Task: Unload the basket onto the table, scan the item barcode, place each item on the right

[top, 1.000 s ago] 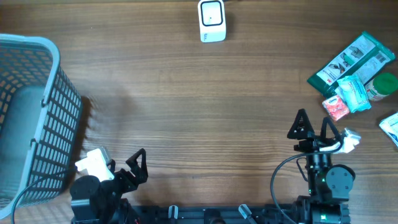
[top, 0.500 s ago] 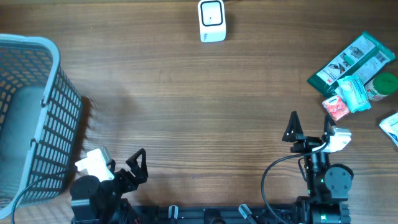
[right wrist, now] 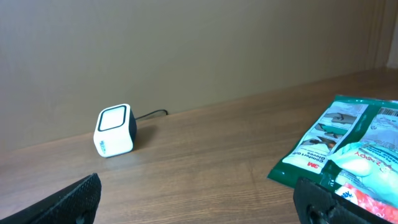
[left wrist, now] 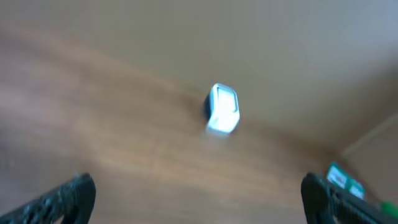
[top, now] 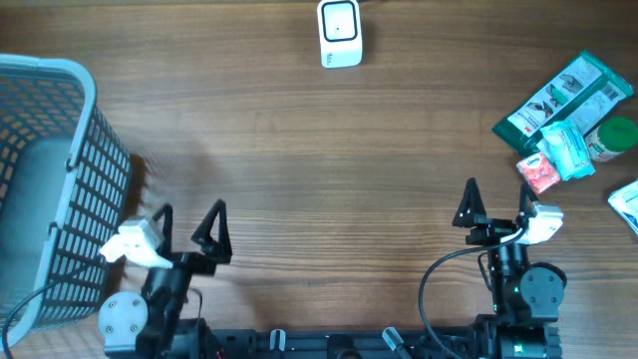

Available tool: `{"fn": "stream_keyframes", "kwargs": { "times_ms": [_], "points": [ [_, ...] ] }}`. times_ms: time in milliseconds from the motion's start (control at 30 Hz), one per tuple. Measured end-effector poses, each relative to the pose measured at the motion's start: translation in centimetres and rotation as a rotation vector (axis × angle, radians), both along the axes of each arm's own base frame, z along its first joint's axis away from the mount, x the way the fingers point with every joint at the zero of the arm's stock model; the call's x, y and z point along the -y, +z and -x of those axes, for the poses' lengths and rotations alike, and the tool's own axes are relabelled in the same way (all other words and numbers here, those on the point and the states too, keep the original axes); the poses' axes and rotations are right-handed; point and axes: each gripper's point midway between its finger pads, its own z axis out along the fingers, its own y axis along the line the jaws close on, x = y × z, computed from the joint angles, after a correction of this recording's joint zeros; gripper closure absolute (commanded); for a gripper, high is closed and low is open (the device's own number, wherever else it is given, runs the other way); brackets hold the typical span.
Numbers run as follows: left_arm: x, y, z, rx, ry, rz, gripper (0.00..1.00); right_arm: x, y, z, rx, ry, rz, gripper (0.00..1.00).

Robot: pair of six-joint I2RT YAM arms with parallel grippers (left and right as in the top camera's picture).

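Observation:
The white cube-shaped barcode scanner (top: 339,33) stands at the table's far edge; it also shows, blurred, in the left wrist view (left wrist: 222,109) and sharp in the right wrist view (right wrist: 114,130). The items lie in a heap at the right: a green 3M glove packet (top: 563,100) (right wrist: 329,140), a white-and-teal packet (top: 568,150), a small red packet (top: 538,173) and a green-capped bottle (top: 613,138). My left gripper (top: 189,221) (left wrist: 198,199) is open and empty near the front left. My right gripper (top: 496,204) (right wrist: 199,202) is open and empty, short of the heap.
A grey plastic basket (top: 80,150) stands at the left edge, close to my left arm. Another white packet (top: 626,204) lies at the right edge. The scanner's cable (right wrist: 152,114) runs off behind it.
My left gripper has swung round to point straight up the table and risen. The right gripper edged left at first, then held still.

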Motion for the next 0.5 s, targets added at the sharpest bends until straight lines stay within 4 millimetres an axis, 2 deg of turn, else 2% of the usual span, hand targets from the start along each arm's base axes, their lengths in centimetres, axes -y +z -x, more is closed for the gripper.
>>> {"fn": "stream_keyframes", "kwargs": {
  "times_ms": [33,100,167,300,400,500],
  "points": [
    [0.3,0.3,-0.7,0.061,-0.016,-0.01,0.0,0.0,0.0,0.0,-0.001,0.0,0.0,0.0],
    [0.6,-0.6,-1.6,0.098,-0.03,-0.022,0.0,0.0,0.0,0.0,0.0,0.0,0.0,0.0],
    [0.9,-2.2,-2.3,0.113,-0.046,-0.062,0.0,0.0,0.0,0.0,0.0,0.0,0.0,0.0],
    [1.1,-4.3,-2.8,0.107,-0.055,-0.204,0.0,0.0,0.0,0.0,0.0,0.0,0.0,0.0],
    [0.7,-7.1,-3.3,0.063,-0.04,-0.247,0.0,0.0,0.0,0.0,0.0,0.0,0.0,0.0],
    [0.4,-7.4,-3.5,0.071,-0.022,-0.298,0.0,0.0,0.0,0.0,0.0,0.0,0.0,0.0]
  ]
}}
